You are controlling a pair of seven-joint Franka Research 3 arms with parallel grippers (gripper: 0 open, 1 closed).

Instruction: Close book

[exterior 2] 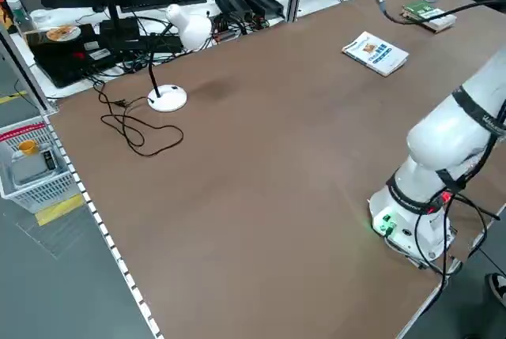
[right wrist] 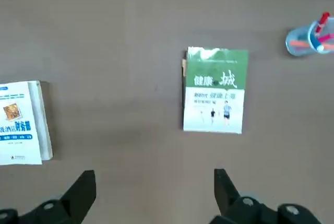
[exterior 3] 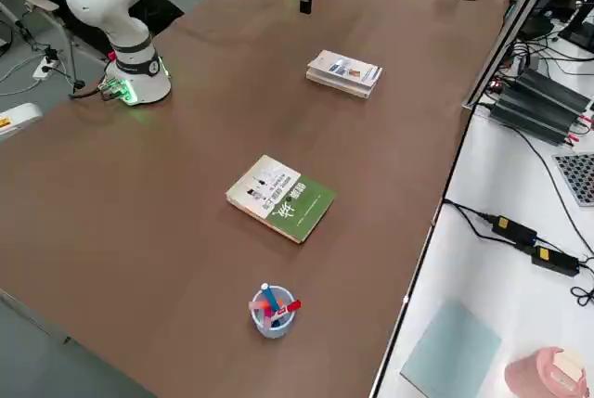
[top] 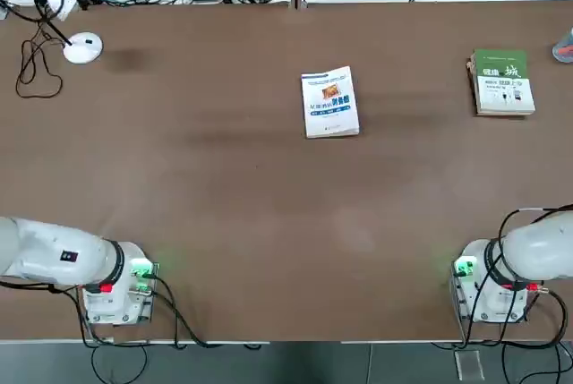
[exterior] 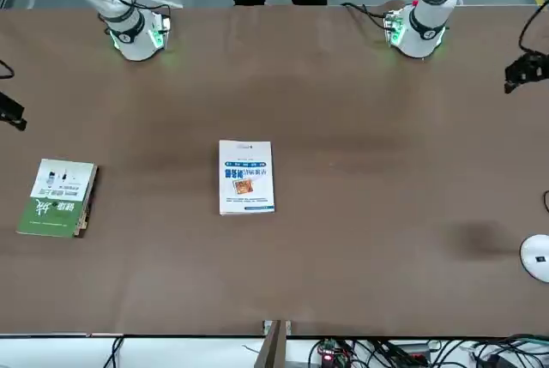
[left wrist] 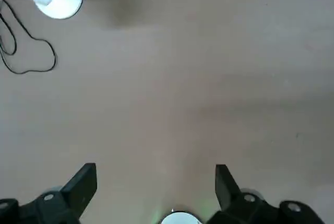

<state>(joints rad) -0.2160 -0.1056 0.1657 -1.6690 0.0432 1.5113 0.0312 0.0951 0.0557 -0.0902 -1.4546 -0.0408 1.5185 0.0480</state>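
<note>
Brown surface [top: 269, 223] fills most of the top view, with the arms' white bases at its lower left and lower right. Left hand [left wrist: 155, 165], at the right edge of the front view, has its fingers spread wide; right hand [right wrist: 155, 171], at that view's left edge, is wide too. Farther off, the white book [top: 330, 105] lies cover up, upper middle of the top view; the green-and-white book [top: 503, 83] is upper right, a cup of pens [top: 564, 49] beyond, and a round white stand [top: 82, 47] upper left.
</note>
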